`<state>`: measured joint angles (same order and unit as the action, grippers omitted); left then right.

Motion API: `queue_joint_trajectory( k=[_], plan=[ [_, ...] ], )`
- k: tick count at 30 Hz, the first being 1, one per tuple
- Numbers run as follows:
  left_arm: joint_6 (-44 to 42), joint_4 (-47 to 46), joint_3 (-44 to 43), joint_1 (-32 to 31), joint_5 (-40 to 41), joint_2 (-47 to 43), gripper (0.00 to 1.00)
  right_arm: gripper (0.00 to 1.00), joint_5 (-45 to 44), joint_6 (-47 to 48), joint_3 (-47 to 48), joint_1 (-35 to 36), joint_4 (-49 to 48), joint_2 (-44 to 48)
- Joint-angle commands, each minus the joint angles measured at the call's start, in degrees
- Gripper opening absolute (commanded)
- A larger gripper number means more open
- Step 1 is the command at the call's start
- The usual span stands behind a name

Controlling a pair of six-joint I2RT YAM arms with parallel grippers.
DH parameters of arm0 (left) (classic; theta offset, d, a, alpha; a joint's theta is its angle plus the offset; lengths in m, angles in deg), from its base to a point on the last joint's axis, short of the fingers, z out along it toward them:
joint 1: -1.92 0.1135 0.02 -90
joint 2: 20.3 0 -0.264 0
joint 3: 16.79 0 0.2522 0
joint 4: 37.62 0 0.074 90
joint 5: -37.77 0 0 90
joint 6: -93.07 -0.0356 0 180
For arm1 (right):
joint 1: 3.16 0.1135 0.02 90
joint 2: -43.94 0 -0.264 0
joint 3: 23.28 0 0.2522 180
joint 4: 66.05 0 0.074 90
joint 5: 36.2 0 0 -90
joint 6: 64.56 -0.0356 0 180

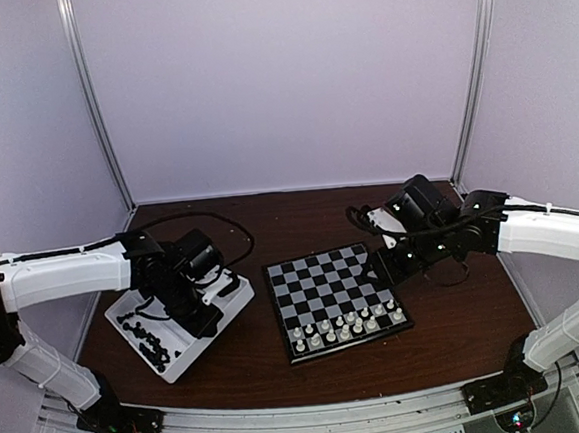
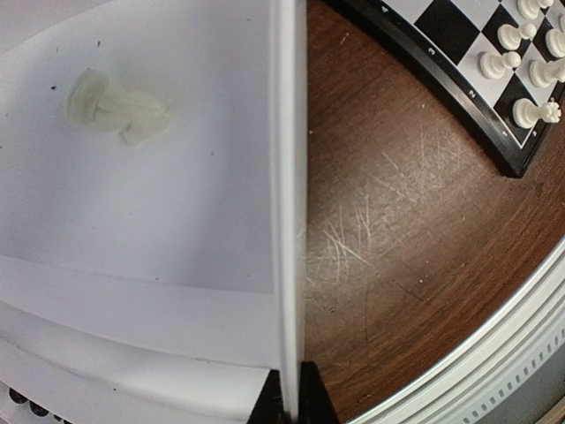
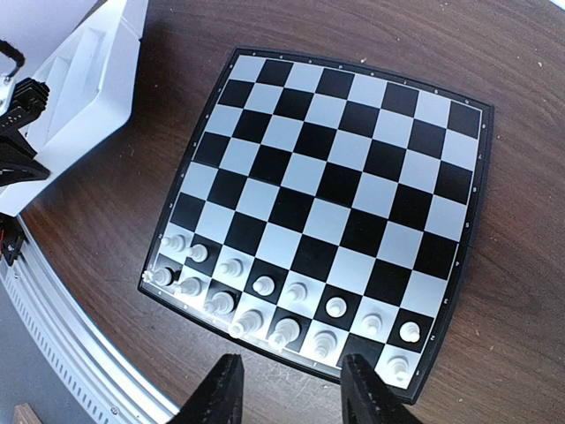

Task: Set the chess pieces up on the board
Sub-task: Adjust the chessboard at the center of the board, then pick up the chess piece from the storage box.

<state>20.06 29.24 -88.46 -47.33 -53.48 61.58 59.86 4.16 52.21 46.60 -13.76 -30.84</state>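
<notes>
The board (image 1: 324, 274) lies mid-table, with cream-white pieces (image 1: 343, 325) standing in its two near rows. In the right wrist view those pieces (image 3: 265, 284) fill both rows except one black back-row square (image 3: 357, 349). My right gripper (image 3: 291, 393) is open and empty, hovering over the board's edge by the white rows; it is also in the top view (image 1: 384, 264). My left gripper (image 2: 293, 402) is shut on the white tray's wall (image 2: 287, 177), one finger on each side. One cream-white piece (image 2: 115, 106) lies on its side in the tray.
The white compartment tray (image 1: 230, 291) sits left of the board and holds several black pieces (image 1: 149, 343). It shows in the right wrist view (image 3: 97, 79) too. The board's corner shows in the left wrist view (image 2: 459, 35). The metal table edge (image 2: 494, 353) runs close by.
</notes>
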Motion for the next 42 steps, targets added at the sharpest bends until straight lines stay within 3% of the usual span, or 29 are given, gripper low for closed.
queue_joint_trajectory(
  k=[1,10,14,17,26,32,42],
  plan=[
    [0.33,-3.64,-0.11,-0.11,1.27,0.83,0.05,0.41,0.10,-0.37,-0.30,0.27,-0.90,1.39],
    [2.85,-10.70,4.03,-0.23,-1.75,7.22,0.11,0.40,0.01,-0.24,-0.30,0.25,-1.17,1.00],
    [3.00,-11.40,4.02,-0.44,-2.28,8.71,0.32,0.40,-0.13,-0.17,-0.39,0.26,-1.12,0.96],
    [3.32,-10.45,2.93,-0.84,-1.70,7.06,0.39,0.40,-0.25,-0.19,-0.39,0.25,-1.08,0.96],
    [10.85,-6.41,-2.87,-0.23,8.29,-1.15,0.45,0.41,-0.58,-0.04,-0.31,0.25,-1.41,1.04],
    [22.45,-5.27,-7.69,0.91,10.41,5.07,0.44,0.40,-0.47,-0.43,-0.56,0.25,-2.13,0.95],
    [31.59,-5.72,-11.31,1.18,15.93,14.54,0.39,0.41,-0.71,-0.45,-1.52,0.22,-2.33,2.28]
  ],
)
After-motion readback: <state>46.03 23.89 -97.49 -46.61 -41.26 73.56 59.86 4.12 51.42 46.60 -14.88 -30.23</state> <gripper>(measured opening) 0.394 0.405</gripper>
